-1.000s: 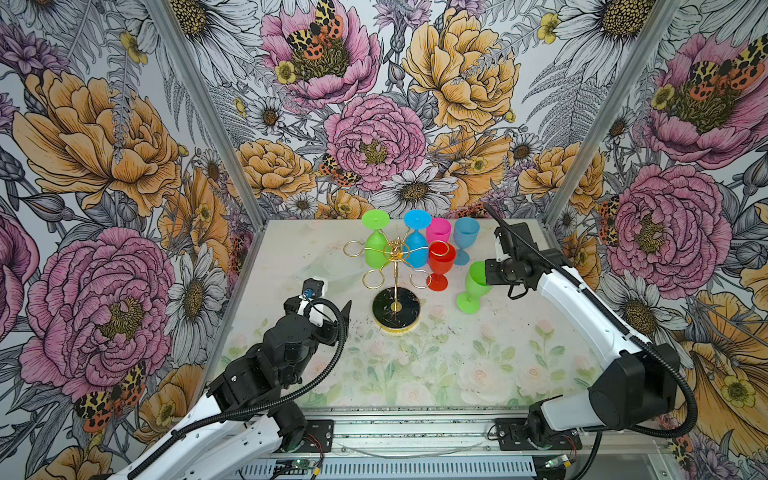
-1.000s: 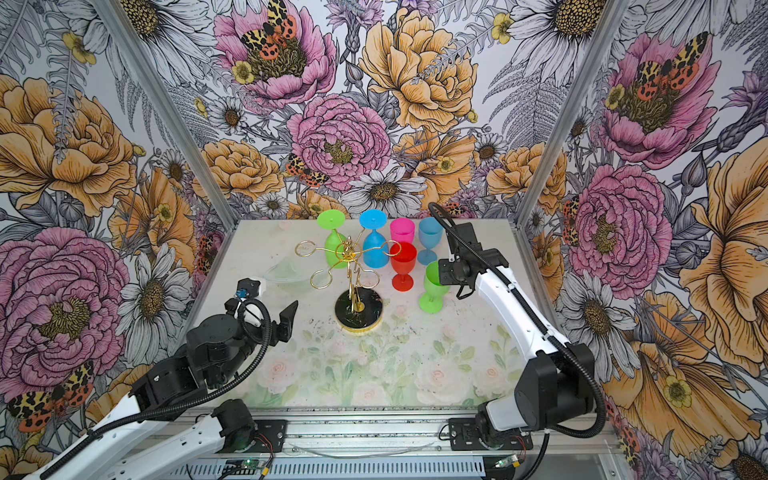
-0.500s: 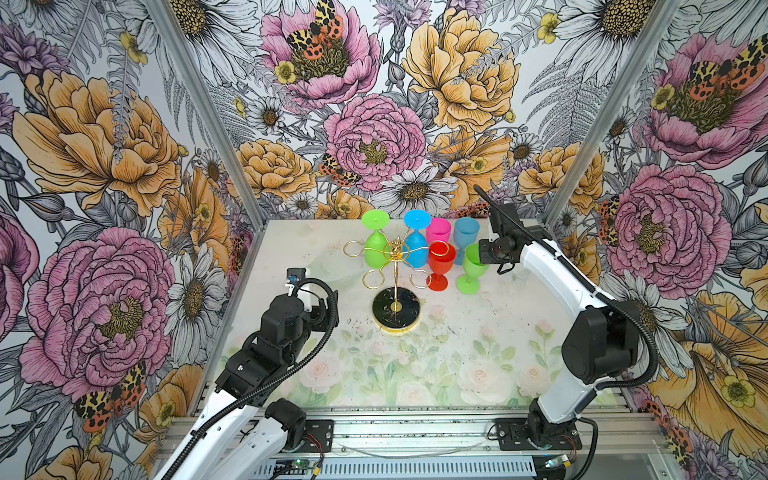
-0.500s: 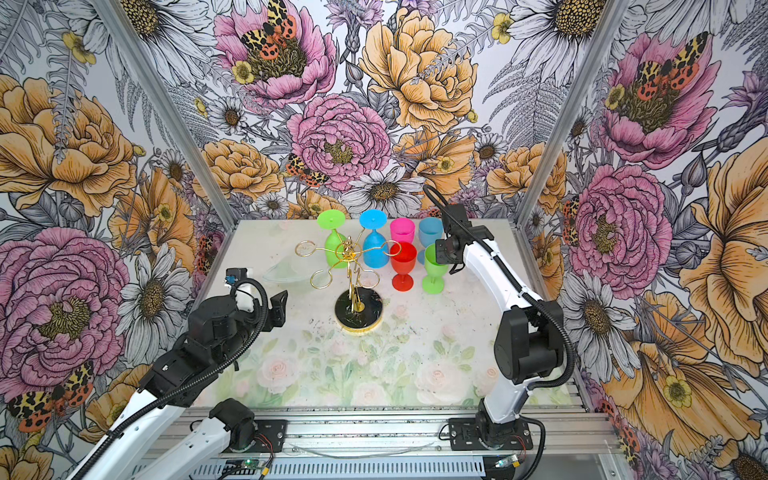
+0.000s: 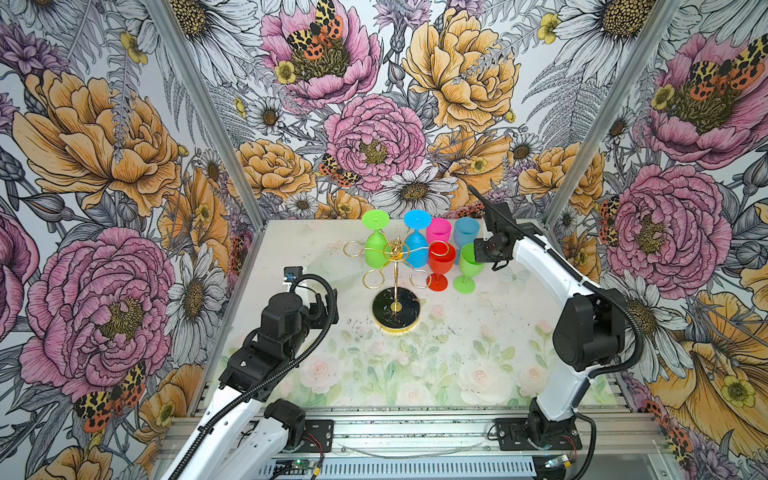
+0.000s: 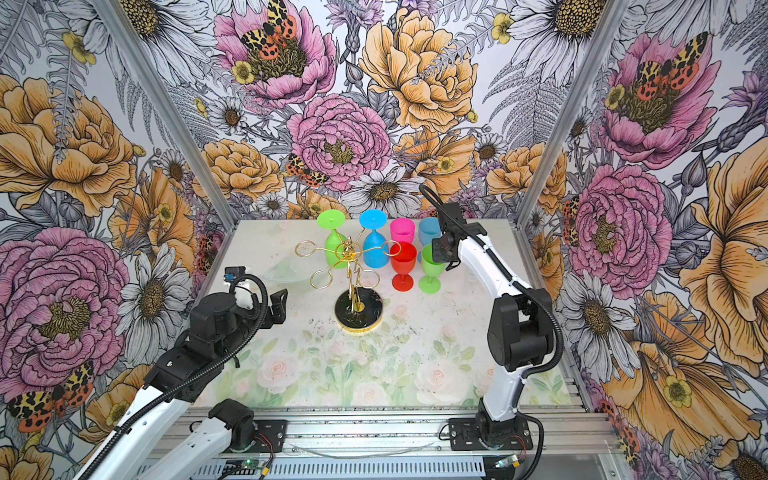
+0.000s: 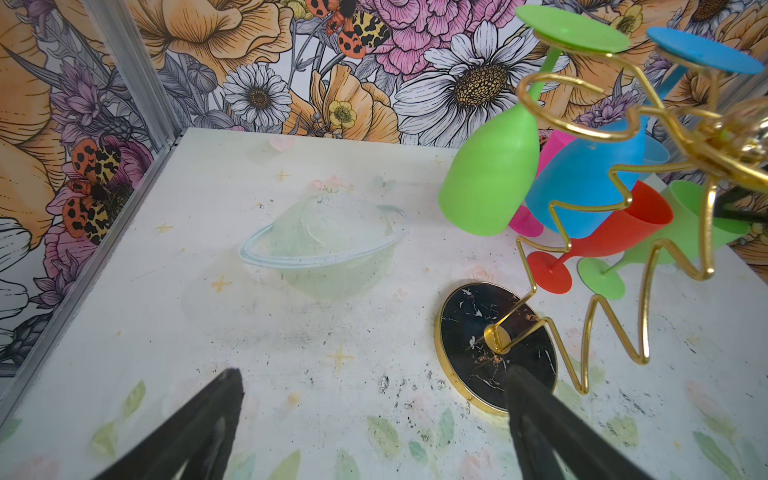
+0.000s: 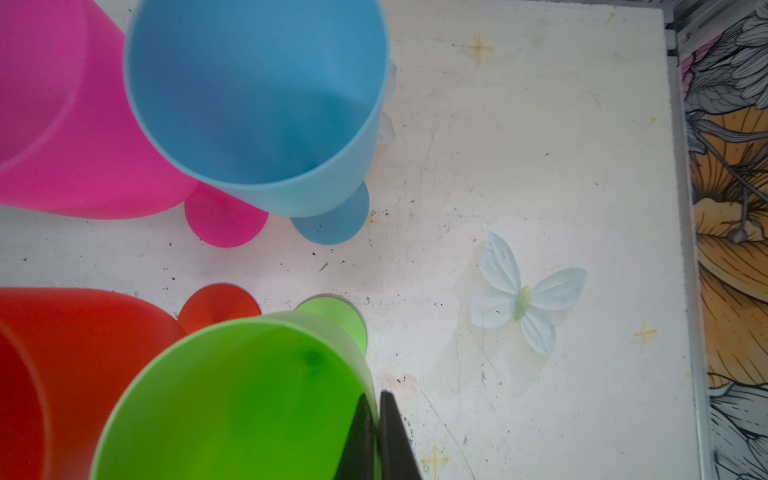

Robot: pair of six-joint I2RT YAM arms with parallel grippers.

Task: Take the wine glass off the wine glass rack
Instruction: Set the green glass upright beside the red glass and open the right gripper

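The gold wire wine glass rack stands mid-table on its round black base. Two wine glasses hang upside down from its far hooks, a green one and a blue one. Right of the rack, a second green wine glass is upright with its foot down beside the red glass. My right gripper is shut on its rim, one finger inside the bowl and one outside. My left gripper hangs open and empty, front-left of the rack base.
Upright on the table right of the rack stand a red glass, a pink glass and a light blue glass, packed close to the held green one. The enclosure walls run close behind and to the right of them.
My right arm has carried the green glass back across the table, setting it beside the red one. My left arm has drawn back and turned, its gripper opening slightly wider.
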